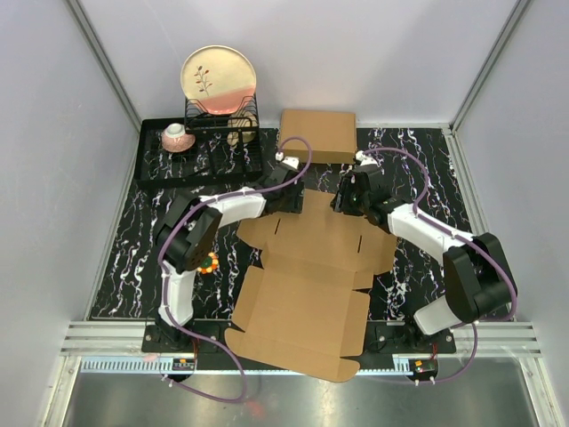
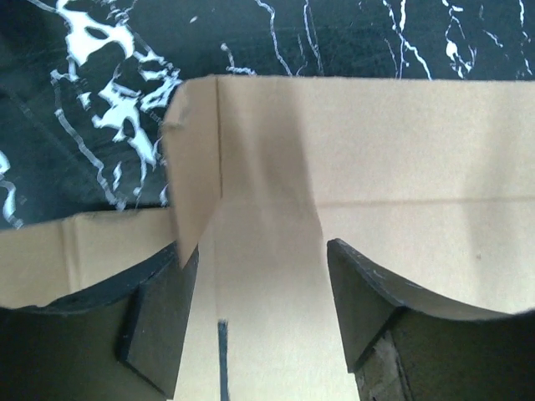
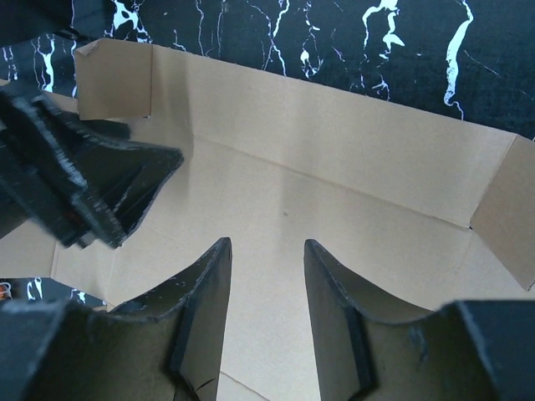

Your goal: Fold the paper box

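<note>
The paper box [image 1: 307, 294] is a flat brown cardboard cut-out sheet lying in the middle of the black marble table. My left gripper [image 1: 286, 184] is open over the sheet's far left corner. In the left wrist view the gripper [image 2: 261, 255] straddles bare cardboard [image 2: 376, 150], and a small side flap [image 2: 194, 167] stands up just by its left finger [image 2: 159, 322]. My right gripper [image 1: 348, 197] is open over the far edge strip. In the right wrist view the gripper [image 3: 266, 246] hovers empty above the cardboard [image 3: 334, 167], with the left gripper [image 3: 92, 188] to its left. Small end flaps [image 3: 113, 79] [image 3: 506, 217] are raised.
A neatly made-up brown box [image 1: 317, 133] sits at the back, just beyond both grippers. A black dish rack [image 1: 200, 151] at the back left holds a plate [image 1: 218, 80] and a cup [image 1: 178, 136]. A small orange and green object [image 1: 209, 262] lies by the left arm.
</note>
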`<state>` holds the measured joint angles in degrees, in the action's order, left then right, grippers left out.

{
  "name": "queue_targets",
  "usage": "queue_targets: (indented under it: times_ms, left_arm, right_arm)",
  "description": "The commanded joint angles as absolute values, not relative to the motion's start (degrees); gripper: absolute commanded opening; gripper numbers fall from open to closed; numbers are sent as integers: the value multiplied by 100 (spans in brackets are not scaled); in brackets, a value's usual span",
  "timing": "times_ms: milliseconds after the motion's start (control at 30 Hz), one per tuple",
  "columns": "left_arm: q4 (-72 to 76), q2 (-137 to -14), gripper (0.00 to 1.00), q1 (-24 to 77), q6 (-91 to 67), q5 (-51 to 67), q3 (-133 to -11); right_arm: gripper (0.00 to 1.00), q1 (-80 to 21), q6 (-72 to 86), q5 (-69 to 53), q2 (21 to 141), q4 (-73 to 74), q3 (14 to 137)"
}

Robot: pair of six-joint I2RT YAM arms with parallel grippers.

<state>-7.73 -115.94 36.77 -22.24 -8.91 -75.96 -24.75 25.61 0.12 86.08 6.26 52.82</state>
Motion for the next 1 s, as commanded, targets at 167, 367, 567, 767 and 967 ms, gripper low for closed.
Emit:
queue_targets:
  times_ms: [167,367,567,767,967]
  left_arm:
    - [-704,-9853,72,3639,-2205,-1371,-7260]
    - [-1095,-10001,55,3586,-2364,-2010,-7696]
    - [-1986,-11012,1,3586,-2347,-2811,-8569]
    - [-2276,-11575,1,3525,-2513,-2997,-8885]
    - [-1541,-11698,4,3472,-2470,-2200,-8632]
  right_arm:
    - [47,-2496,2496,97,8525,484,5335]
    - [45,-2505,2558,18,8561,387,5282]
    - [41,-2496,2514,9,8446,413,5256]
    - [39,-2496,2531,18,8420,378,5229]
    - [38,-2505,2531,-114,8473,352,5203]
